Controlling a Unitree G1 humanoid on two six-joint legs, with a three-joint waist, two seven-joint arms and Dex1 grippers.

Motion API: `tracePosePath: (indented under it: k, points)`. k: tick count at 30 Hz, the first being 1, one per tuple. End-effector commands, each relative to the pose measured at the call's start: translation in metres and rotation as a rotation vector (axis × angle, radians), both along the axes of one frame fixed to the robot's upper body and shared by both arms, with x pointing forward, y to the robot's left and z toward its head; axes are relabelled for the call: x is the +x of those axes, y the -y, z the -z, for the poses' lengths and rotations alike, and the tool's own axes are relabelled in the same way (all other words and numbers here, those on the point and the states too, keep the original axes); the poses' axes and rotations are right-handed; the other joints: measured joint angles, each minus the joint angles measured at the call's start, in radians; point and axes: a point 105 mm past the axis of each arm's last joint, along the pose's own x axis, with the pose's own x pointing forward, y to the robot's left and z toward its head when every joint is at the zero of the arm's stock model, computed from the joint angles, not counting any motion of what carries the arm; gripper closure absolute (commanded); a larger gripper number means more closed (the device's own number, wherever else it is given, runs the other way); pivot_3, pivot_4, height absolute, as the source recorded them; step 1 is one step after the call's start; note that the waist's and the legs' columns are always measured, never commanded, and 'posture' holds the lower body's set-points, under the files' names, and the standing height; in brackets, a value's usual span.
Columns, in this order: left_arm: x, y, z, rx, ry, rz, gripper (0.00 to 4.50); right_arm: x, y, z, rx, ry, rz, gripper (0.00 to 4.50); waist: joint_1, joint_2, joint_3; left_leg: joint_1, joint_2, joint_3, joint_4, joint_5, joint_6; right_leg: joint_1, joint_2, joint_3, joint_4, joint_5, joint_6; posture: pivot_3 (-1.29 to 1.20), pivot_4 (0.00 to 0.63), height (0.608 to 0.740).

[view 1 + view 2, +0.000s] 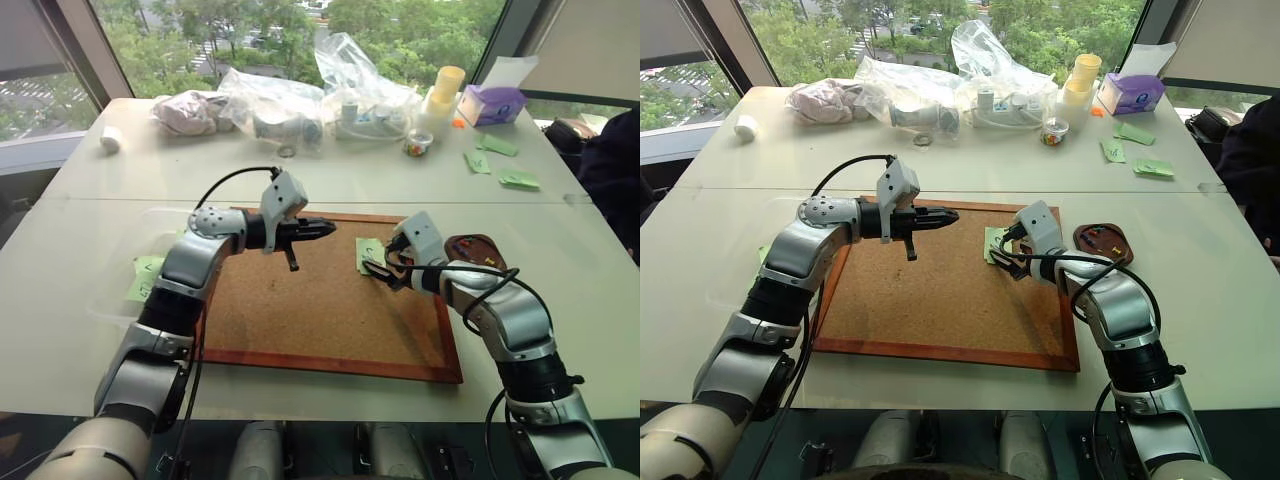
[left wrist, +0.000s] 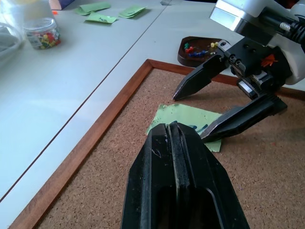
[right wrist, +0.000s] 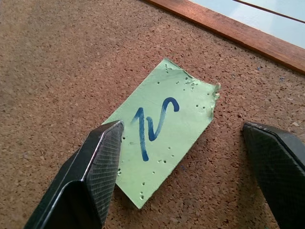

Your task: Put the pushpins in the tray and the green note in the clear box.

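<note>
Right hand [image 3: 183, 148] wide astride green note [image 3: 164, 136] | left hand [image 2: 174, 143] closed, empty | note's lower corner hidden by finger

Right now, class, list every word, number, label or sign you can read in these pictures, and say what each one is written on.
No printed word, number or brand can be read.
Green note on the cork board: a dark blue handwritten scribble, not a clear letter or word.
Other green notes on the table: marks too small to read.

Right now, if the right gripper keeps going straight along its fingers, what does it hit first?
Probably the green note lying flat on the cork board: the right gripper is open, fingers straddling the note. Remaining gap is unclear.
</note>
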Motion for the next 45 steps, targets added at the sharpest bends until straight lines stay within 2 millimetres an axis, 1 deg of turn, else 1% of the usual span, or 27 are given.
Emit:
tracePosePath:
  k: [1, 4, 5, 6, 7, 8, 9, 10, 11, 16, 21, 25, 27, 28, 30, 31, 32, 33, 37, 43, 45]
  points:
    - [-0.001, -0.003, -0.01, -0.007, 0.047, -0.011, 4.5, -0.007, -0.012, 0.005, -0.035, 0.001, -0.067, 0.52, 0.0, 0.0, 0.0, 0.0, 0.0, 0.0, 0.0, 0.0, 0.0, 0.0, 0.0, 0.0, 0.0, 0.0, 0.0, 0.0, 0.15, 0.74]
    - [0.001, -0.003, -0.009, -0.003, 0.052, -0.022, 4.5, -0.012, -0.023, 0.005, -0.02, 0.004, -0.108, 1.35, 0.0, 0.0, 0.0, 0.0, 0.0, 0.0, 0.0, 0.0, 0.0, 0.0, 0.0, 0.0, 0.0, 0.0, 0.0, 0.0, 0.15, 0.74]
    - [0.002, -0.004, -0.009, -0.002, 0.054, -0.026, 4.5, -0.012, -0.026, 0.004, -0.015, 0.003, -0.117, 1.86, 0.0, 0.0, 0.0, 0.0, 0.0, 0.0, 0.0, 0.0, 0.0, 0.0, 0.0, 0.0, 0.0, 0.0, 0.0, 0.0, 0.15, 0.74]
    - [0.002, -0.004, -0.008, -0.001, 0.054, -0.029, 4.5, -0.012, -0.027, 0.004, -0.012, 0.003, -0.119, 2.25, 0.0, 0.0, 0.0, 0.0, 0.0, 0.0, 0.0, 0.0, 0.0, 0.0, 0.0, 0.0, 0.0, 0.0, 0.0, 0.0, 0.15, 0.74]
    - [0.003, -0.004, -0.008, -0.001, 0.054, -0.032, 4.5, -0.012, -0.028, 0.004, -0.012, 0.003, -0.12, 2.89, 0.0, 0.0, 0.0, 0.0, 0.0, 0.0, 0.0, 0.0, 0.0, 0.0, 0.0, 0.0, 0.0, 0.0, 0.0, 0.0, 0.15, 0.74]
    - [0.004, -0.005, -0.008, -0.001, 0.052, -0.035, 4.5, -0.012, -0.029, 0.005, -0.016, 0.005, -0.122, 3.37, 0.0, 0.0, 0.0, 0.0, 0.0, 0.0, 0.0, 0.0, 0.0, 0.0, 0.0, 0.0, 0.0, 0.0, 0.0, 0.0, 0.15, 0.74]
    - [0.004, -0.005, -0.007, 0.0, 0.05, -0.036, 4.5, -0.011, -0.029, 0.004, -0.027, 0.016, -0.129, 3.96, 0.0, 0.0, 0.0, 0.0, 0.0, 0.0, 0.0, 0.0, 0.0, 0.0, 0.0, 0.0, 0.0, 0.0, 0.0, 0.0, 0.15, 0.74]
    - [0.005, -0.005, -0.006, 0.0, 0.047, -0.038, 4.5, -0.011, -0.029, 0.002, -0.043, 0.03, -0.136, 4.42, 0.0, 0.0, 0.0, 0.0, 0.0, 0.0, 0.0, 0.0, 0.0, 0.0, 0.0, 0.0, 0.0, 0.0, 0.0, 0.0, 0.15, 0.74]
    - [0.006, -0.005, -0.005, 0.0, 0.04, -0.039, 4.5, -0.011, -0.028, 0.001, -0.069, 0.054, -0.145, 4.48, 0.0, 0.0, 0.0, 0.0, 0.0, 0.0, 0.0, 0.0, 0.0, 0.0, 0.0, 0.0, 0.0, 0.0, 0.0, 0.0, 0.15, 0.74]
    - [0.006, 0.0, 0.003, 0.014, 0.013, 0.001, 4.5, -0.012, -0.024, -0.005, -0.167, 0.151, -0.181, 4.48, 0.002, 0.0, 0.0, 0.0, 0.0, 0.0, 0.0, 0.0, 0.0, 0.0, 0.0, 0.0, 0.0, 0.0, 0.0, 0.0, 0.15, 0.74]
    - [-0.007, 0.001, 0.013, 0.135, 0.061, 0.13, 4.5, -0.017, -0.023, -0.004, -0.146, 0.144, -0.186, 4.48, 0.002, 0.0, 0.0, 0.0, 0.0, 0.0, 0.0, 0.0, 0.0, 0.0, 0.0, 0.0, 0.0, 0.0, 0.0, 0.0, 0.15, 0.74]
    - [-0.006, 0.0, 0.018, 0.196, 0.078, 0.157, 4.5, -0.018, -0.022, -0.003, -0.144, 0.14, -0.186, 4.48, 0.003, 0.0, 0.0, 0.0, 0.0, 0.001, 0.0, 0.0, 0.0, 0.0, 0.0, 0.0, 0.0, 0.0, 0.0, 0.0, 0.15, 0.74]
    - [-0.003, 0.0, 0.017, 0.21, 0.109, 0.155, 3.83, -0.018, -0.023, -0.003, -0.144, 0.138, -0.187, 4.5, 0.003, 0.0, 0.0, 0.0, 0.0, 0.001, 0.0, 0.0, 0.0, 0.0, 0.0, 0.0, 0.0, 0.0, 0.0, 0.0, 0.15, 0.74]
    - [-0.002, 0.001, 0.016, 0.213, 0.122, 0.156, 3.58, -0.018, -0.023, -0.003, -0.142, 0.137, -0.188, 4.5, 0.003, 0.0, 0.0, 0.0, 0.0, 0.001, 0.0, 0.0, 0.0, 0.0, 0.0, 0.0, 0.0, 0.0, 0.0, 0.0, 0.15, 0.74]
    - [0.002, 0.002, 0.012, 0.215, 0.164, 0.156, 2.54, -0.019, -0.024, -0.003, -0.145, 0.137, -0.2, 4.5, 0.003, 0.0, 0.0, 0.0, 0.0, 0.001, 0.0, 0.0, 0.0, 0.0, 0.0, 0.0, 0.0, 0.0, 0.0, 0.0, 0.15, 0.74]
    - [0.004, 0.003, 0.011, 0.212, 0.182, 0.156, 2.15, -0.02, -0.025, -0.003, -0.143, 0.136, -0.208, 4.5, 0.003, 0.0, 0.0, 0.0, 0.0, 0.0, 0.0, 0.0, 0.0, 0.0, 0.0, 0.0, 0.0, 0.0, 0.0, 0.0, 0.15, 0.74]
    - [0.005, 0.003, 0.01, 0.21, 0.193, 0.156, 1.62, -0.02, -0.026, -0.003, -0.142, 0.135, -0.213, 4.5, 0.003, 0.0, 0.0, 0.0, 0.0, 0.0, 0.0, 0.0, 0.0, 0.0, 0.0, 0.0, 0.0, 0.0, 0.0, 0.0, 0.15, 0.74]
    - [0.006, 0.005, 0.009, 0.208, 0.199, 0.163, 1.24, -0.021, -0.027, -0.004, -0.144, 0.137, -0.222, 4.5, 0.003, 0.0, 0.0, 0.0, 0.0, 0.0, 0.0, 0.0, 0.0, 0.0, 0.0, 0.0, 0.0, 0.0, 0.0, 0.0, 0.15, 0.74]
    - [0.008, 0.014, 0.01, 0.194, 0.195, 0.192, 1.24, -0.023, -0.029, -0.005, -0.172, 0.142, -0.255, 4.5, 0.003, 0.0, 0.0, 0.0, 0.0, 0.0, 0.0, 0.0, 0.0, 0.0, 0.0, 0.0, 0.0, 0.0, 0.0, 0.0, 0.15, 0.74]
    - [0.005, 0.029, 0.023, 0.201, 0.128, 0.261, 1.24, -0.026, -0.031, -0.005, -0.189, 0.147, -0.275, 4.5, 0.002, 0.0, 0.0, 0.0, 0.0, 0.0, 0.0, 0.0, 0.0, 0.0, 0.0, 0.0, 0.0, 0.0, 0.0, 0.0, 0.15, 0.74]
    - [0.003, 0.033, 0.025, 0.19, 0.113, 0.278, 1.24, -0.026, -0.031, -0.006, -0.19, 0.149, -0.277, 4.5, 0.002, 0.0, 0.0, 0.0, 0.0, 0.0, 0.0, 0.0, 0.0, 0.0, 0.0, 0.0, 0.0, 0.0, 0.0, 0.0, 0.15, 0.74]
